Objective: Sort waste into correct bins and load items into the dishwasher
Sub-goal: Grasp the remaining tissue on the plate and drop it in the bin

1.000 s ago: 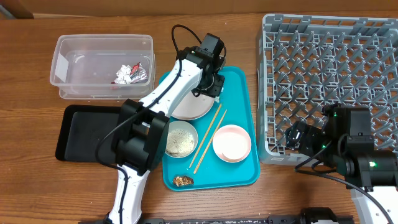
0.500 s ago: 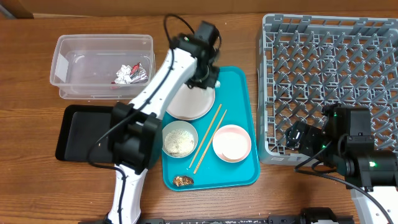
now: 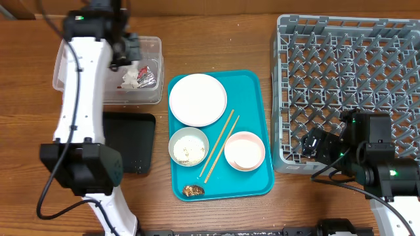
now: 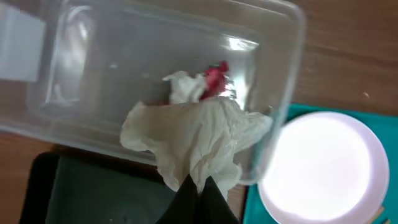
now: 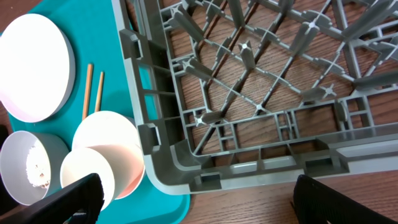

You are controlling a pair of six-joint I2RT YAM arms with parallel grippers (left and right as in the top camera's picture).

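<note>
Swung off the teal tray (image 3: 252, 105), the left gripper (image 4: 200, 191) is pinching a crumpled white napkin (image 4: 199, 140) above the rim of the clear rectangular plastic tub (image 3: 85, 62), risking a miss.

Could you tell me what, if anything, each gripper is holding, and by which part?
The left gripper pinches the crumpled napkin by one edge over the tub; the right gripper holds nothing.

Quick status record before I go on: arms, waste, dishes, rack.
left fingers: shut on napkin, over tub
right fingers: open, empty, at rack corner
tub: foil wrappers inside
teal tray: plate, grey bowl with grains, pink bowl, chopsticks, scrap
rack: no dishes loaded
</note>
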